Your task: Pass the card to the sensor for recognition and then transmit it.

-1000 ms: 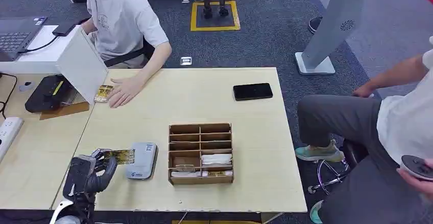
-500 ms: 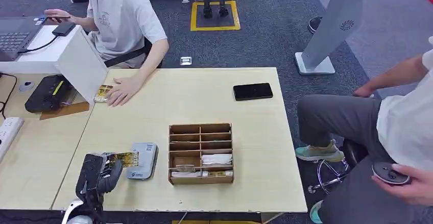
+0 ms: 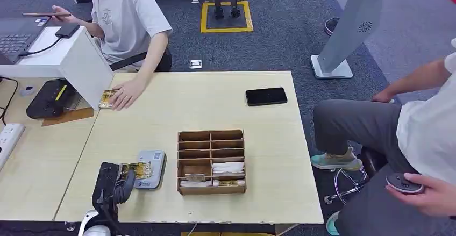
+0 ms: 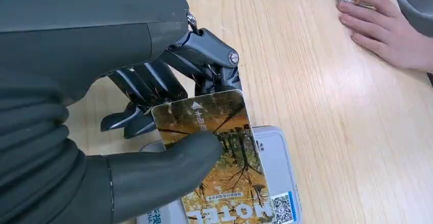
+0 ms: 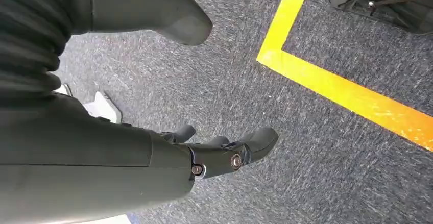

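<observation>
Left wrist view: the left hand (image 4: 153,127) pinches the card (image 4: 214,152) between thumb and fingers, flat over the grey sensor (image 4: 278,168) on the table (image 4: 316,106). The right hand (image 5: 204,157) hangs empty, fingers apart.

The right hand (image 5: 204,96) hangs empty, fingers (image 5: 255,145) apart, above grey carpet (image 5: 214,76) crossed by yellow tape (image 5: 337,89).

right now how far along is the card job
Done: the left robot hand has picked up the yellow tree-print hotel card and brought it to the flat grey card sensor. In hand: the card is held over the sensor's top for reading. Left: handing it on; the person's hand rests at the table's far edge.
</observation>
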Robot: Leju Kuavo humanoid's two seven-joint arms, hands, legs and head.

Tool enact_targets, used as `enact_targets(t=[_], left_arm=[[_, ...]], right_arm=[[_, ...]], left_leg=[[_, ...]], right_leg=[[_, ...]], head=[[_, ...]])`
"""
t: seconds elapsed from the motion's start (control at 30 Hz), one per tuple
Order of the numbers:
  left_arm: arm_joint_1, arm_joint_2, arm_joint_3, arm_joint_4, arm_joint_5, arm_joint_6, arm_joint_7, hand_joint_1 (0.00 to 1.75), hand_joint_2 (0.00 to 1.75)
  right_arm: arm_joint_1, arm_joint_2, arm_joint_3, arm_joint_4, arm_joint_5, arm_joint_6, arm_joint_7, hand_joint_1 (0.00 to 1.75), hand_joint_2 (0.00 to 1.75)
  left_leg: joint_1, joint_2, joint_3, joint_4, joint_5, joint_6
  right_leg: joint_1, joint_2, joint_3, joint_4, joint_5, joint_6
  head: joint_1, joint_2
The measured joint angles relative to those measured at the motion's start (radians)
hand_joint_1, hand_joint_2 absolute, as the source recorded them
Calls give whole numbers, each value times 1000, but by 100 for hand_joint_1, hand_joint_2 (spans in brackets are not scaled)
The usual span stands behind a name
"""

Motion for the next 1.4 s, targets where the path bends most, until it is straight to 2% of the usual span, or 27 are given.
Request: enact_targets(t=[0.17,0.27,0.47,0.67,0.93,1.03,1.1,1.23,1.27,1.33,1.4], left_arm=[[-2,-5,0,9,-10,0,9,175,175],[-2,-8,0,13,-52,20,10,175,175],[-2,-20,-13,25,-239,78,48,175,175],[-3,-42,-26,60,-366,119,62,175,175],[-9,-65,-27,93,-363,117,40,175,175],[-9,-66,-27,93,-312,85,16,175,175],[-9,-66,-26,93,-236,46,-19,175,175],[8,-66,-13,66,32,-53,-131,175,175],[14,-67,-11,62,56,-56,-141,175,175],[21,-71,3,27,219,-83,-191,175,175],[21,-72,17,-7,358,-94,-204,175,175]], right_arm=[[0,0,0,0,0,1,2,0,175],[0,0,0,0,0,2,4,0,175],[0,1,0,0,0,2,0,0,175],[0,4,0,0,0,4,0,0,175],[-1,6,0,0,0,3,0,0,175],[0,6,0,0,0,3,-3,0,175],[-1,6,0,0,0,3,-8,0,175],[0,6,4,0,0,0,-16,0,175],[0,6,4,0,0,0,-17,0,175],[0,6,8,0,0,-1,-17,0,175],[-1,6,12,0,0,-8,-17,0,175]], left_leg=[[0,0,0,0,0,0],[0,0,0,0,0,0],[0,0,0,0,0,0],[0,0,0,0,0,0],[0,-1,1,0,0,0],[0,-1,1,0,0,0],[0,-1,1,0,0,0],[0,-1,2,0,0,0],[0,-1,1,0,0,0],[0,-1,1,0,0,0],[0,-1,1,0,0,0]], right_leg=[[0,0,0,0,0,0],[0,0,0,0,0,0],[0,0,0,0,0,0],[0,0,0,0,0,0],[0,-1,2,0,0,0],[0,-1,3,0,0,0],[0,-1,3,0,0,0],[0,-1,3,0,0,0],[0,-1,2,0,0,0],[0,-1,2,0,0,0],[0,-1,2,0,0,0]], head=[[0,0],[0,0],[0,0],[0,0],[0,0],[0,0],[0,0],[0,0],[0,0],[0,0],[0,0]])
